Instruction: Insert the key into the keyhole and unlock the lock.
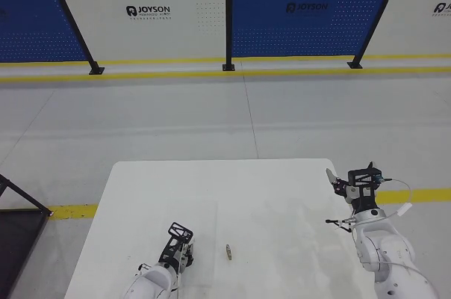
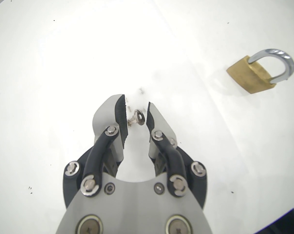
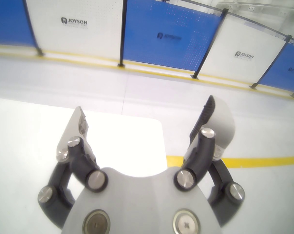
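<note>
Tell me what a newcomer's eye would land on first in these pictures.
The brass padlock with its silver shackle stands out on the white table. Close by, the small key lies on the table inside the open left pincer. The right pincer is open above the table's far right corner, facing a blue and white fence.

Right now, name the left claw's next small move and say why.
Probably close the left claw on the key: it lies on the table between the open jaws, not yet gripped, and the padlock lies apart.
</note>
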Available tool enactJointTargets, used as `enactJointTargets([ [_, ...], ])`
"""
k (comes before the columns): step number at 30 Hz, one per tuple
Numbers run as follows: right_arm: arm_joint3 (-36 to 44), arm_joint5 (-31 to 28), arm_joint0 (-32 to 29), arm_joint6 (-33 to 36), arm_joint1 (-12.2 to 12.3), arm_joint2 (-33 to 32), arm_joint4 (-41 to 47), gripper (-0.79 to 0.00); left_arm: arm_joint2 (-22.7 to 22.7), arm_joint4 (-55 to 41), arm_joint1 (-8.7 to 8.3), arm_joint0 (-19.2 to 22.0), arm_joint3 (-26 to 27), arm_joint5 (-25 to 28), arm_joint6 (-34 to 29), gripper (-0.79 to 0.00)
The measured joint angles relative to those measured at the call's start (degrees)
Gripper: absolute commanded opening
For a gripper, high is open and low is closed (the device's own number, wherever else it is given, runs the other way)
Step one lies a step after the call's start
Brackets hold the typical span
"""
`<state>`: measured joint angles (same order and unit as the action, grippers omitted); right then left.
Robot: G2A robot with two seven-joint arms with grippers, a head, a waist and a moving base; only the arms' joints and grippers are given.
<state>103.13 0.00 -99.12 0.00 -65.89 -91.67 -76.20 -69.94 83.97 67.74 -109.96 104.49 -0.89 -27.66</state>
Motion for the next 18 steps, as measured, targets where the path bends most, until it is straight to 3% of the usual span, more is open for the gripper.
enactJointTargets([
  [2, 0.0, 0.0, 0.0, 0.0, 0.0, 0.0, 0.0, 0.0, 0.0, 0.1, -0.01, 0.0, 0.0, 0.0, 0.0, -0.693],
  [10, 0.0, 0.0, 0.0, 0.0, 0.0, 0.0, 0.0, 0.0, -0.4, -0.1, -0.07, -0.3, 0.5, -0.3, 0.3, -0.785],
  [18, 0.0, 0.0, 0.0, 0.0, 0.0, 0.0, 0.0, 0.0, -1.0, 0.1, -0.23, -1.5, 1.7, -0.4, 1.1, -0.785],
])
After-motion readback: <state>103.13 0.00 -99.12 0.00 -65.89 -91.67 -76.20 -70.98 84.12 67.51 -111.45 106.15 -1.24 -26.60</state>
